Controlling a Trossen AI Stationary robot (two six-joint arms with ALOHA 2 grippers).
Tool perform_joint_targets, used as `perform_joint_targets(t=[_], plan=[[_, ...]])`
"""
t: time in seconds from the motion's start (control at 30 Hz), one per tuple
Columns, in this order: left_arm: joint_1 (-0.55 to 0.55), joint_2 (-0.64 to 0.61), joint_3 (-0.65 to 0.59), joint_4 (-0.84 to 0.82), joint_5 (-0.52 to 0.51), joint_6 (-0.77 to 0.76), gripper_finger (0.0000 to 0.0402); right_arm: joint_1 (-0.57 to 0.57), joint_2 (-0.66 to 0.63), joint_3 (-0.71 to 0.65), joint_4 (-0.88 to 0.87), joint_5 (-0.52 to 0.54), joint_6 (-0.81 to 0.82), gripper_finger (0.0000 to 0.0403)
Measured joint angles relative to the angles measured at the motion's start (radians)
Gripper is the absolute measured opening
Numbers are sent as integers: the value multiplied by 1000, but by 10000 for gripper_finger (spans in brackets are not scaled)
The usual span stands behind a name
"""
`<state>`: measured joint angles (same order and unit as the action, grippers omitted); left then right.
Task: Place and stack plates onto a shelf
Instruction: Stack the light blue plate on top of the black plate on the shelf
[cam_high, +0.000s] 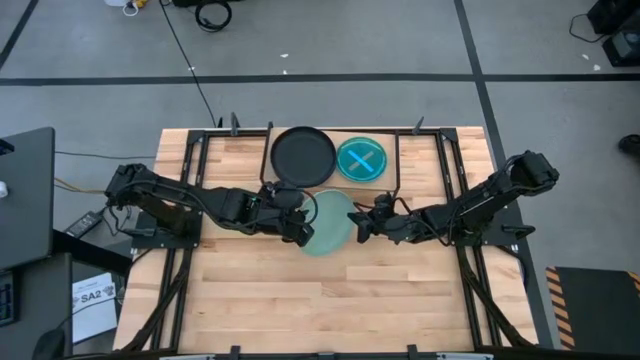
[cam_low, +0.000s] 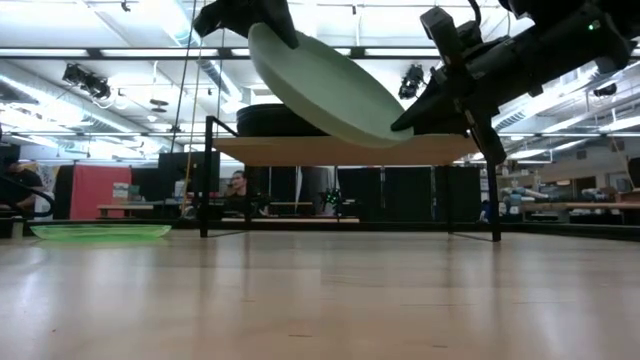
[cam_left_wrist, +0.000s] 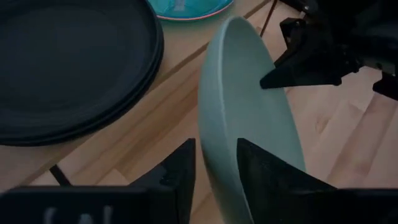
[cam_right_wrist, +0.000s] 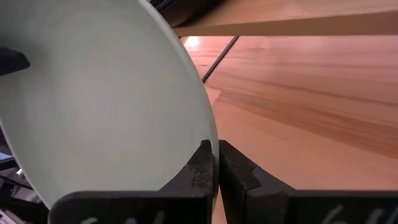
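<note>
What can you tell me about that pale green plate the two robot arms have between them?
The mint plate is large, round, matte and pale green with a shallow raised rim. It hangs tilted in the air just in front of the shelf, above the table. The right gripper pinches its rim; the left gripper straddles the opposite edge.

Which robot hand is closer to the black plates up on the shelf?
Left. The left gripper sits just in front of the black plates, at the mint plate's near edge. The right gripper pinches that plate's far rim, nearer the blue plate.
</note>
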<state>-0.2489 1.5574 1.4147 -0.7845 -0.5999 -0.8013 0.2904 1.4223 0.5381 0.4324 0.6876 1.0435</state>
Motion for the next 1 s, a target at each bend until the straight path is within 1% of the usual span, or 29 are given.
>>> perform_joint_targets(t=[0.2,0.33,0.5,0.7,0.87,1.0], plan=[[2,0,0,-11,-13,-6,58,1,-1,0,1,1,1,16],[2,0,-1,-20,-20,-4,35,2,-2,0,1,-2,1,20],[2,0,-1,-14,-20,-1,38,2,-2,0,1,-17,0,33],[0,0,-1,-8,-7,-2,39,1,-3,0,16,-65,-4,46],[0,0,-1,-7,-7,1,39,1,-3,0,37,-67,-39,74],[0,0,-1,-8,-5,1,39,1,-3,0,54,-74,-68,105]])
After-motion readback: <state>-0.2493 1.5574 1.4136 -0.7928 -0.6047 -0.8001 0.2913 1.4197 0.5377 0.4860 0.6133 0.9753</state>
